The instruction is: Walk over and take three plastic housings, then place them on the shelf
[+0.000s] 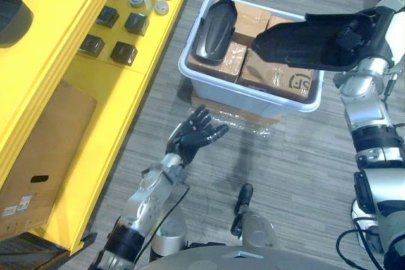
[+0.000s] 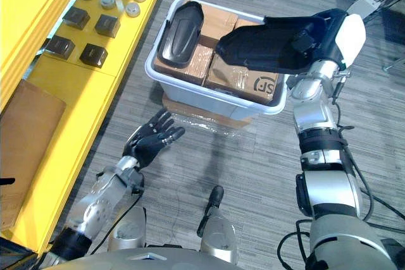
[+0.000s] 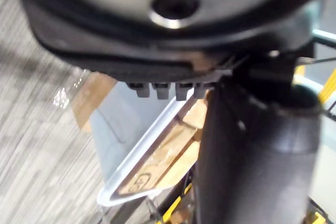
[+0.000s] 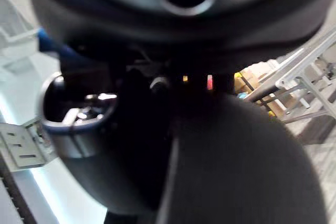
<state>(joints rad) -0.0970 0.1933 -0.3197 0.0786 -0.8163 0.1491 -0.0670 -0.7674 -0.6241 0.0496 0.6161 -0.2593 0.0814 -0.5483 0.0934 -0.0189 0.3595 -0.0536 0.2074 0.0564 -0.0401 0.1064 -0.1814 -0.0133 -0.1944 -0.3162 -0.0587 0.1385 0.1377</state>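
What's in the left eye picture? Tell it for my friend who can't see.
The right robot hand holds a black housing above a white bin of cardboard boxes, where another black housing lies. The left robot hand is open over the floor, beside a yellow shelf.

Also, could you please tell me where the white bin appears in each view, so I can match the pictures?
Left eye view: the white bin sits upper centre.
Right eye view: upper centre too.
Left wrist view: its wall and rim, past the left hand.
Right wrist view: cannot tell; the black housing held close blocks it.
Shared landmark: the printed cardboard box in the bin's near corner.
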